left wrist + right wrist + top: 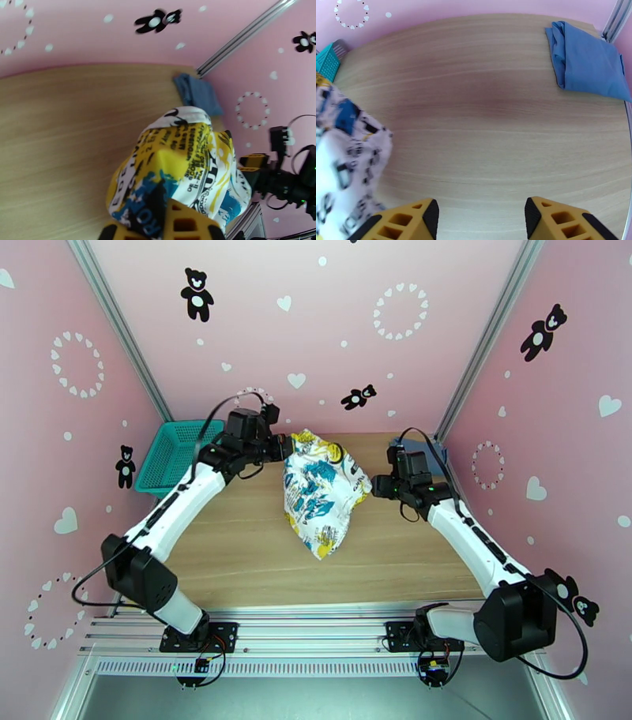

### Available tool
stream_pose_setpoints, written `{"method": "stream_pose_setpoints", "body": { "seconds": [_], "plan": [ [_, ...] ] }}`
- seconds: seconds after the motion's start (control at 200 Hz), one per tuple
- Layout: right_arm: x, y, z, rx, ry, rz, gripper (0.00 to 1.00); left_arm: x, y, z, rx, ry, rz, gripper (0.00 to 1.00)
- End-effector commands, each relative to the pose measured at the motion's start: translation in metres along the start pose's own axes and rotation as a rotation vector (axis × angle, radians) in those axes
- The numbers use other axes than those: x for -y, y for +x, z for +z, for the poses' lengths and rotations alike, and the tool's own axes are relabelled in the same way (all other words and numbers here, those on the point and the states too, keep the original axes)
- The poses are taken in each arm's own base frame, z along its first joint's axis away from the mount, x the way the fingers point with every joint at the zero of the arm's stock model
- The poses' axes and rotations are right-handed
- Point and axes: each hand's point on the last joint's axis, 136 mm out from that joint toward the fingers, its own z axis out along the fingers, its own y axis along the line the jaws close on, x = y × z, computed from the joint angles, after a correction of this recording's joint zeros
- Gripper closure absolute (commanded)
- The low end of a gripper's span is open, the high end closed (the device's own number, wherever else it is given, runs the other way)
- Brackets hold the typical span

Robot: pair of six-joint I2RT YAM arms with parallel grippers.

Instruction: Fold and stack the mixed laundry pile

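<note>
Left claw (pixel 283 448) clamps the printed cloth (pixel 324 493) — hanging, it seems; right claw (pixel 480 215) apart.

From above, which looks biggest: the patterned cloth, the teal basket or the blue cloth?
1. patterned cloth
2. teal basket, close behind and partly covered
3. blue cloth, mostly hidden, so its rank is unsure

You get bright, even light with soft, faint shadows. Your left wrist picture is motion-blurred, worst across the table (pixel 59 138) at left; the printed cloth (pixel 339 165) is out of focus at your right wrist picture's lower left.
</note>
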Motion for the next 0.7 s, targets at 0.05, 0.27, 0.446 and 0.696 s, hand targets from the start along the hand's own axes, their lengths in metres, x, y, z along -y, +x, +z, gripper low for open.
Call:
{"method": "stream_pose_setpoints", "body": {
  "seconds": [0.05,0.27,0.446,0.696],
  "plan": [
    [-0.002,0.034,0.013,-0.099,-0.031,0.011,0.37,-0.073,0.044,0.071,-0.133,-0.170,-0.032,0.77],
    [-0.004,0.067,0.026,-0.181,-0.057,0.053,0.35,-0.086,0.046,0.047,-0.099,-0.301,-0.004,0.23],
    [-0.030,0.078,0.050,-0.251,-0.190,0.102,0.34,-0.083,0.081,0.010,-0.141,-0.380,0.048,0.23],
    [-0.073,0.080,0.099,-0.293,-0.350,0.147,0.22,-0.082,0.160,-0.028,-0.240,-0.297,0.041,0.22]
  ]
}}
